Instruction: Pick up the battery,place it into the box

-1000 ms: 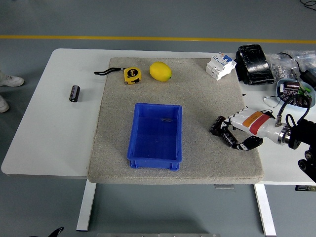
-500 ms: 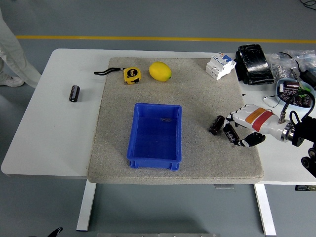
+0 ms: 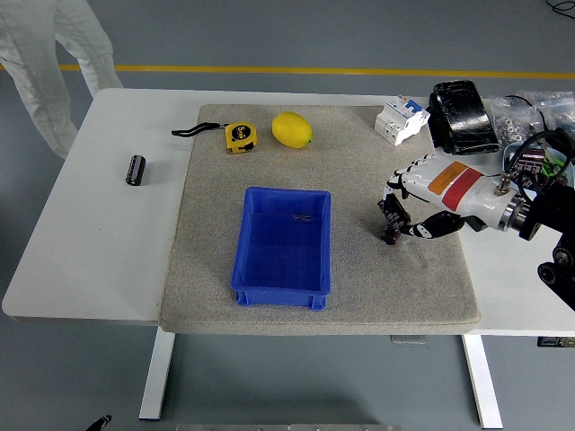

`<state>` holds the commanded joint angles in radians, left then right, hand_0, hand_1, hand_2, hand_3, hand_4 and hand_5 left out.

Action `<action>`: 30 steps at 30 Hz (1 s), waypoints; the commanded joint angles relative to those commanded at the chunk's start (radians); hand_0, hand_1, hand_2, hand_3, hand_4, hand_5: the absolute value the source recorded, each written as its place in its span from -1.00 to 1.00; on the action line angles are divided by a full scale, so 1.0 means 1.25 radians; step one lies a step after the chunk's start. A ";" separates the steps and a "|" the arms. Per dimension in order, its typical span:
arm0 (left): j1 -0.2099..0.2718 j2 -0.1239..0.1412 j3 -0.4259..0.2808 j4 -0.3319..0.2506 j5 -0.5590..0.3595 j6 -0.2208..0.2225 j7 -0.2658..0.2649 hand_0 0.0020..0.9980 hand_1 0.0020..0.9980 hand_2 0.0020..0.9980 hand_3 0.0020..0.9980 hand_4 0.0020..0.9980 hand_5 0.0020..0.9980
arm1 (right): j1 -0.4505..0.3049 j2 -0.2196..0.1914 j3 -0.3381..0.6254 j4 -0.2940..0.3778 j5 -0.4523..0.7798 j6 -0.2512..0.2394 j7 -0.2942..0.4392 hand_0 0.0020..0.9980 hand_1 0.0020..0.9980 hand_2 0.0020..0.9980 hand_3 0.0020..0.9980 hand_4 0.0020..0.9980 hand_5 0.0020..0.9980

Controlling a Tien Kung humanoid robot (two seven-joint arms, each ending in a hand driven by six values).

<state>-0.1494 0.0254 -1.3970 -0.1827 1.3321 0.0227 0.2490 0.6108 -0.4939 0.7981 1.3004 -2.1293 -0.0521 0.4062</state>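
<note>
The right hand (image 3: pixel 422 202) reaches in from three o'clock, palm turned toward nine o'clock, fingers (image 3: pixel 402 186) curled around the battery (image 3: pixel 392 220) with the thumb beneath.

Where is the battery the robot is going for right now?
In the head view, the battery is held in the right hand, tilted just above the grey mat, to the right of the blue box.

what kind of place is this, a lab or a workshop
Probably a robotics test lab: a white table on a grey floor with a yellow line, a circuit breaker, and loose cables.
</note>
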 joint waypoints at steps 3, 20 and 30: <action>0.001 0.001 0.000 0.000 -0.001 0.001 0.000 0.50 0.51 0.79 0.74 0.64 0.76 | 0.031 0.016 -0.013 0.032 0.009 0.011 -0.007 -0.01 -0.10 -0.03 -0.06 0.23 -1.00; -0.005 0.007 0.014 -0.003 -0.005 -0.001 0.003 0.50 0.50 0.78 0.73 0.64 0.76 | 0.168 0.172 -0.135 -0.025 0.039 0.057 -0.003 0.11 0.04 0.11 0.30 0.47 -0.86; -0.005 0.009 0.013 -0.004 -0.003 0.001 0.005 0.49 0.49 0.78 0.73 0.65 0.75 | 0.176 0.173 -0.150 -0.036 0.066 0.099 0.030 0.58 0.51 0.77 1.00 0.97 -0.69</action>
<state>-0.1562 0.0361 -1.3802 -0.1873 1.3283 0.0236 0.2558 0.8312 -0.2781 0.6106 1.2552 -2.0467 0.0714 0.4442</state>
